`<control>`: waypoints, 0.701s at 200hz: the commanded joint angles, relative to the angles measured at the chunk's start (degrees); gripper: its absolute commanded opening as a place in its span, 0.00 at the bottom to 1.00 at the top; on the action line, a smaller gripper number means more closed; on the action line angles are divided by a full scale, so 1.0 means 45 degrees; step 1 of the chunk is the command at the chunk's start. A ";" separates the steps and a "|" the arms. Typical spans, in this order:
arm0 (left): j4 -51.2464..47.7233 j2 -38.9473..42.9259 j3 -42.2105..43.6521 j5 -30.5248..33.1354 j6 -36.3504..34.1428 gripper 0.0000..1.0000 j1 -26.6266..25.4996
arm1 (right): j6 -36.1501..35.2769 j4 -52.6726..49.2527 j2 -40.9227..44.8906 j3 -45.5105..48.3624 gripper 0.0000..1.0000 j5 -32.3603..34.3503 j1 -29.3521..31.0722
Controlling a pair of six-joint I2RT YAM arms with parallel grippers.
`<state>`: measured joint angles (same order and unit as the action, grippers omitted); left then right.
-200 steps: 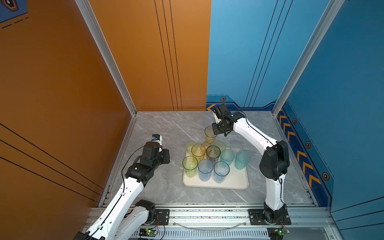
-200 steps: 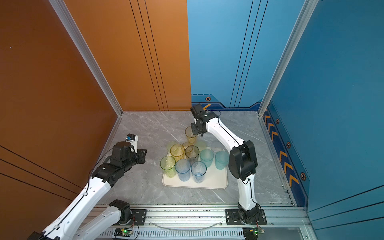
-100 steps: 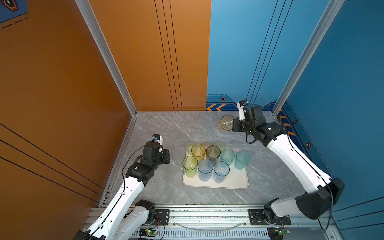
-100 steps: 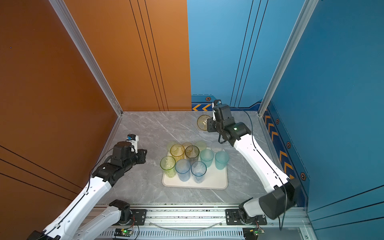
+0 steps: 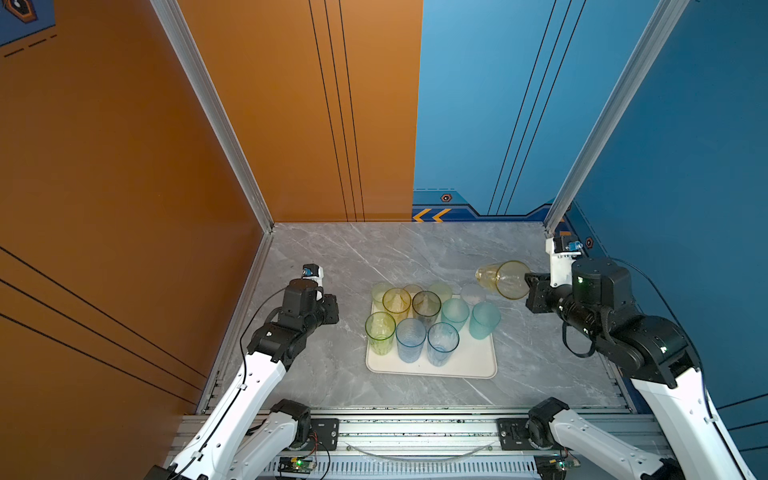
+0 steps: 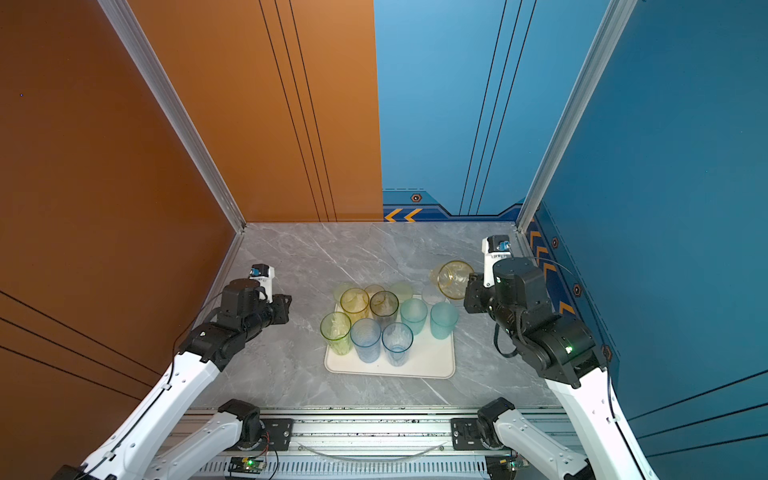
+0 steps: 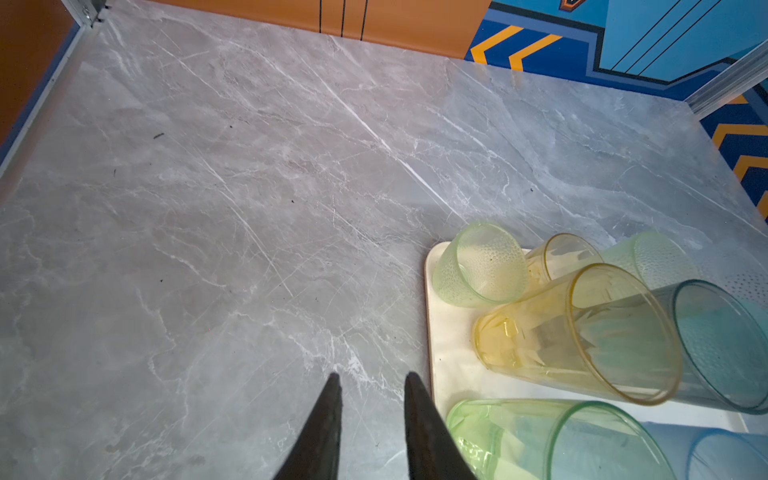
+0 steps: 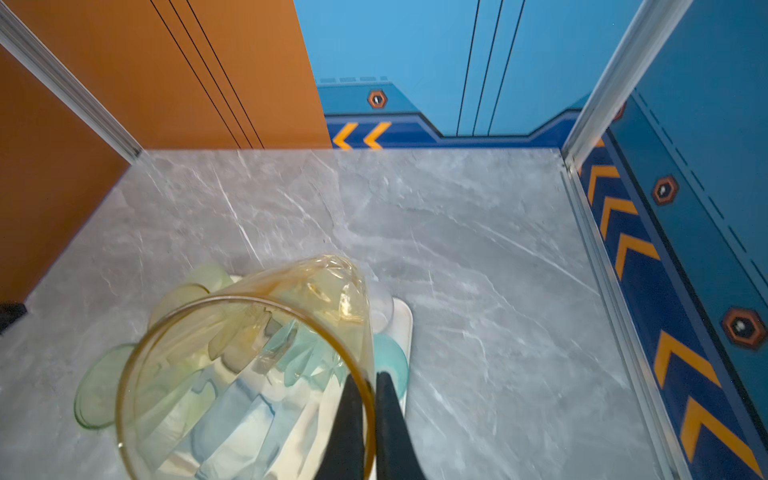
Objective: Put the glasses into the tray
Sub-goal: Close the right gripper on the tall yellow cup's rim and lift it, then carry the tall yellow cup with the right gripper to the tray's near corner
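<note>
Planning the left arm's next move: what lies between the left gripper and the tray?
Only bare grey tabletop separates the left gripper from the tray; the left wrist view and both top views show it.

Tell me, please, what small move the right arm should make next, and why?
Probably swing the yellow glass toward the tray's bare near-right part, turning it upright on the way. The right gripper pinches its rim, it hangs tipped sideways by the tray's far right corner, and the other glasses crowd the tray's far and left parts.
</note>
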<state>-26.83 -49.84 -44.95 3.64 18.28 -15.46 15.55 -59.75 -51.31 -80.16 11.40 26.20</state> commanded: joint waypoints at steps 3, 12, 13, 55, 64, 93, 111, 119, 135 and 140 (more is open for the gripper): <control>-0.0444 -0.0086 -0.0432 0.0370 -0.0215 0.28 0.0131 | 0.0411 -0.2555 -0.0217 0.0449 0.00 0.0235 0.0195; -0.0482 -0.0105 -0.0475 0.0375 -0.0215 0.28 0.0121 | 0.0404 -0.2968 -0.0345 0.0556 0.00 0.0204 0.0285; -0.0492 -0.0110 -0.0487 0.0379 -0.0215 0.28 0.0119 | 0.0408 -0.3009 -0.0360 0.0572 0.00 0.0193 0.0308; -0.0544 -0.0214 -0.0578 0.0444 -0.0147 0.28 0.0130 | 0.0541 -0.3334 -0.0877 0.1565 0.00 -0.0464 0.0738; -0.0542 -0.0232 -0.0613 0.0404 -0.0123 0.28 0.0111 | 0.0650 -0.3046 -0.0917 0.1959 0.00 -0.0726 0.0796; -0.0542 -0.0347 -0.0657 0.0329 -0.0096 0.28 0.0109 | 0.0955 -0.2030 -0.0986 0.2994 0.00 -0.1180 0.0936; -0.0547 -0.0463 -0.0716 0.0314 -0.0083 0.28 0.0114 | 0.1035 -0.1743 -0.1078 0.3237 0.00 -0.1355 0.0954; -0.0542 -0.0495 -0.0736 0.0288 -0.0089 0.28 0.0107 | 0.1036 -0.1743 -0.1117 0.3258 0.00 -0.1357 0.0988; -0.0542 -0.0544 -0.0733 0.0285 -0.0079 0.28 0.0097 | 0.1022 -0.1760 -0.1060 0.3215 0.00 -0.1296 0.1015; -0.0537 -0.0554 -0.0719 0.0304 -0.0079 0.28 0.0112 | 0.1017 -0.1779 -0.1040 0.3146 0.00 -0.1281 0.1005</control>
<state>-28.12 -52.05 -46.46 4.29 18.26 -15.42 18.72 -70.11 -56.82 -65.39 6.22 30.35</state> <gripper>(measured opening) 0.279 0.048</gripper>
